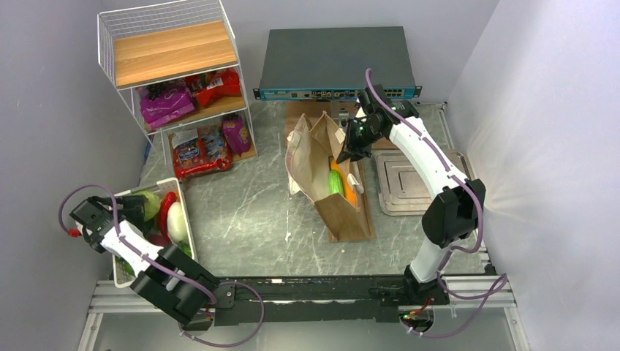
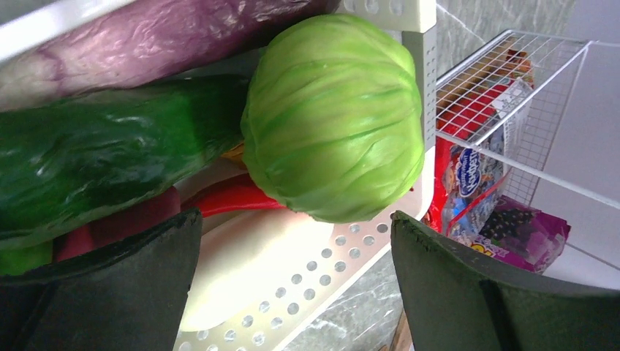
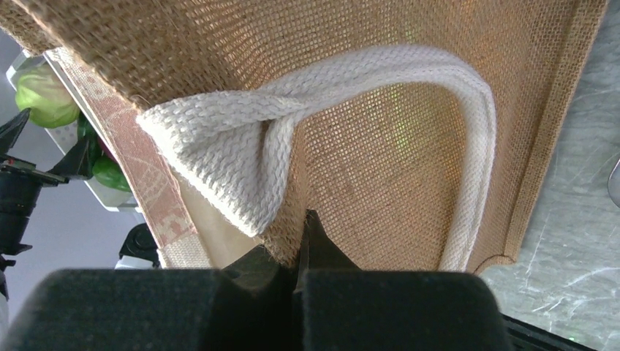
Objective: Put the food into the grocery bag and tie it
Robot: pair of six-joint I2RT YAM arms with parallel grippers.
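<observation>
Two arms work from 6 o'clock: the left hand (image 2: 292, 219) hangs wide open over one pale-green cabbage (image 2: 333, 117) in the white basket (image 2: 314, 281) at 8 o'clock. The right hand (image 3: 300, 272) is clamped shut on the rim of the single grocery bag (image 1: 343, 212) at the centre of the surface (image 1: 256, 212). One orange carrot (image 1: 349, 193) and one green piece (image 1: 335, 181) lie inside the bag, and one cream handle (image 3: 219, 139) is draped just beside the closed fingers.
</observation>
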